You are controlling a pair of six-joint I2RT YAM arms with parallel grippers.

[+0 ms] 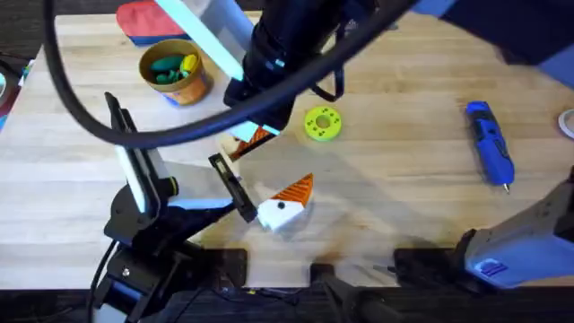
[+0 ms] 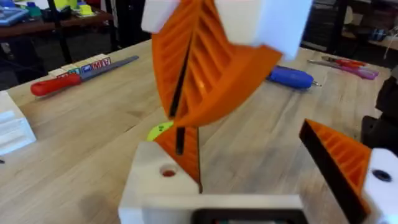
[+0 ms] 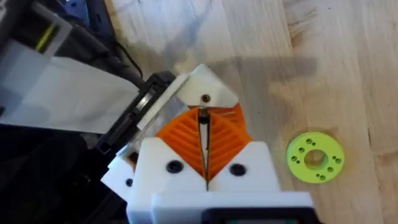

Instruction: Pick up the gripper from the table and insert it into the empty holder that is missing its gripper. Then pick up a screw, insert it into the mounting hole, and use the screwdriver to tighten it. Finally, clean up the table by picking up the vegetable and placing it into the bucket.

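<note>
While the orange gripper (image 2: 185, 152) sits at the white holder (image 3: 208, 87) on the left arm, partly seated by the look of it, the right gripper (image 3: 204, 132) holds a small dark screw over it. Its jaws are pressed together, ribbed pads meeting in one seam.

The left gripper (image 2: 245, 155) has its jaws spread wide and hangs low over the desk (image 1: 404, 206).

- **Insert risks:** an off-axis push could cock the block in the holder. If the pads let go early, the screw could drop to the desk. The mounting hole could end up misaligned for the screw.
- **Nearby:** the green ring (image 1: 323, 123) is near.
- **Farther off:** the blue screwdriver (image 1: 489, 142) is well apart to the right, and the bucket (image 1: 193, 88) is far-left with veg already inside.
</note>
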